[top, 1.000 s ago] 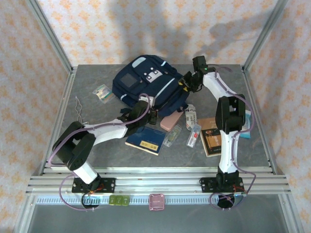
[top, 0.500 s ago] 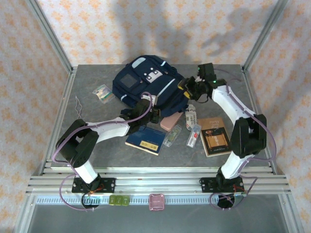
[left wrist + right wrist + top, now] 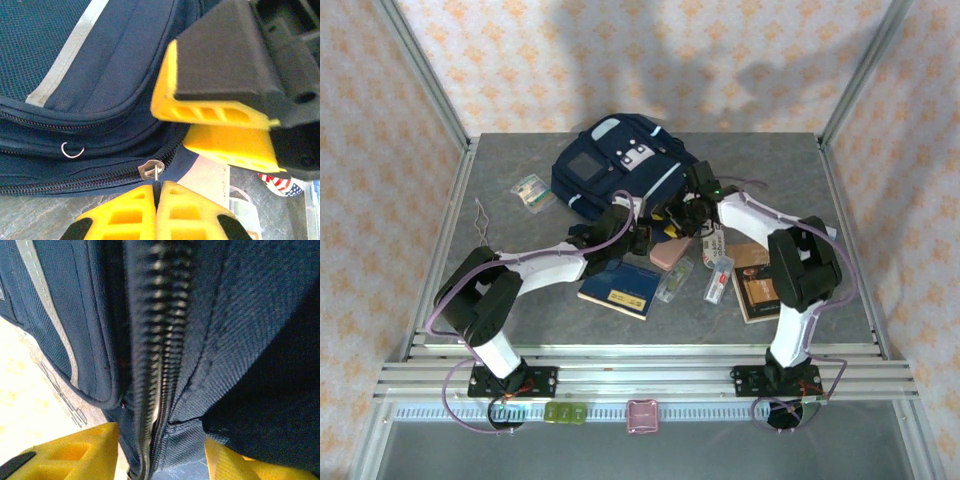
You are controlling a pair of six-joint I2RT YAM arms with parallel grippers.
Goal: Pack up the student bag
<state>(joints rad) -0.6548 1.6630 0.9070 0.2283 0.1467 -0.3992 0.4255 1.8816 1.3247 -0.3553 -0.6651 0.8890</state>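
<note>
Grey table [image 3: 500,270], student bag [image 3: 610,170] diagonal, left pincer [image 3: 158,192] clenching zipper pull [image 3: 150,169], right pincer [image 3: 160,440] unclear

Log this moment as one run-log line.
student bag: lying on table | left gripper: shut on zipper pull | right gripper: astride bag fabric, grip unclear

The large navy-blue fabric backpack [image 3: 620,180] is showing pale grey patches [image 3: 585,166]. The flat grey counter [image 3: 780,170] is looking speckled.
</note>
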